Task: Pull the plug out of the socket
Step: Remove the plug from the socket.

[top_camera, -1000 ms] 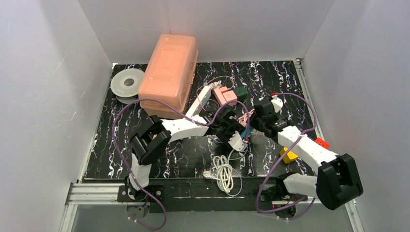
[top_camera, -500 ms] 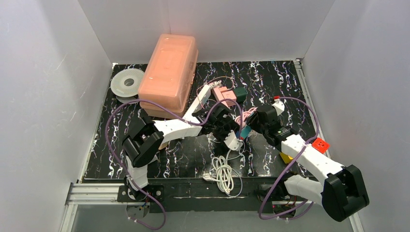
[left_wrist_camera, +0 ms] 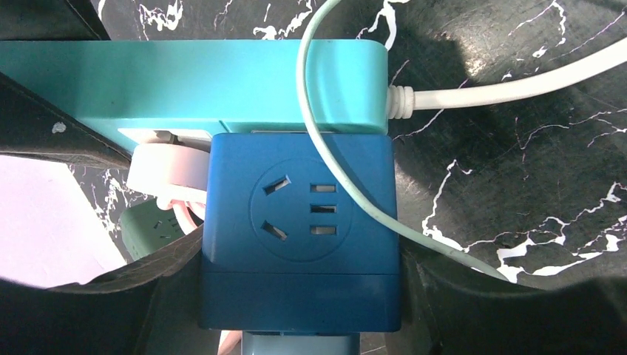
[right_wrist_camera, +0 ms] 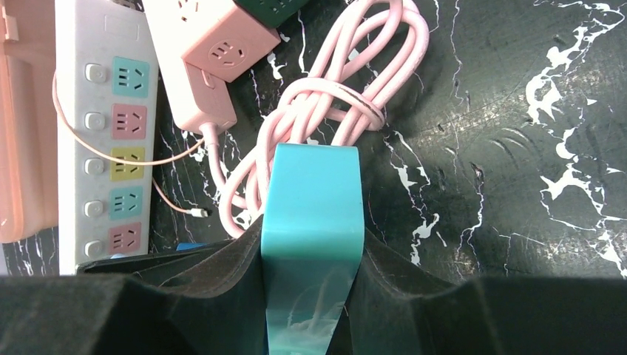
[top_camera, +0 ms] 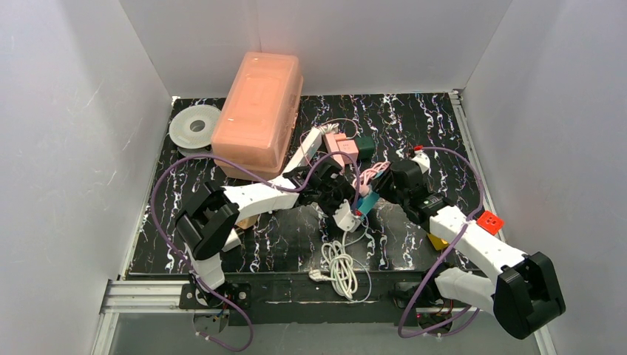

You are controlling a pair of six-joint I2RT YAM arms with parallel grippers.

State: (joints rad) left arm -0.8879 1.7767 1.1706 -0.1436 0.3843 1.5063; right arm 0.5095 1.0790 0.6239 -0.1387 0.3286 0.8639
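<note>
A blue cube plug [left_wrist_camera: 299, 237] sits pressed against the side of a teal socket strip [left_wrist_camera: 200, 85]. My left gripper [left_wrist_camera: 299, 266] is shut on the blue cube, with a dark finger on each side. My right gripper [right_wrist_camera: 312, 251] is shut on the teal strip [right_wrist_camera: 312, 214] and holds it edge-on. In the top view both grippers meet at mid-table, the left one [top_camera: 341, 196] beside the right one [top_camera: 377, 191], with the teal strip [top_camera: 367, 202] between them. A white-pink plug [left_wrist_camera: 166, 166] also sits in the strip. A thin pale cable crosses the cube's face.
The strip's white cable lies coiled [top_camera: 341, 266] at the near edge. A peach box [top_camera: 257, 111] and a tape roll [top_camera: 194, 127] stand back left. A white multi-socket strip [right_wrist_camera: 107, 140], a pink cube socket [right_wrist_camera: 222, 37], a coiled pink cable [right_wrist_camera: 333, 103], a red block [top_camera: 489, 220] and a yellow block [top_camera: 436, 240] lie around.
Both grippers have risen a little with the strip and cube held between them. The left arm's elbow has swung left. The cube stays against the strip.
</note>
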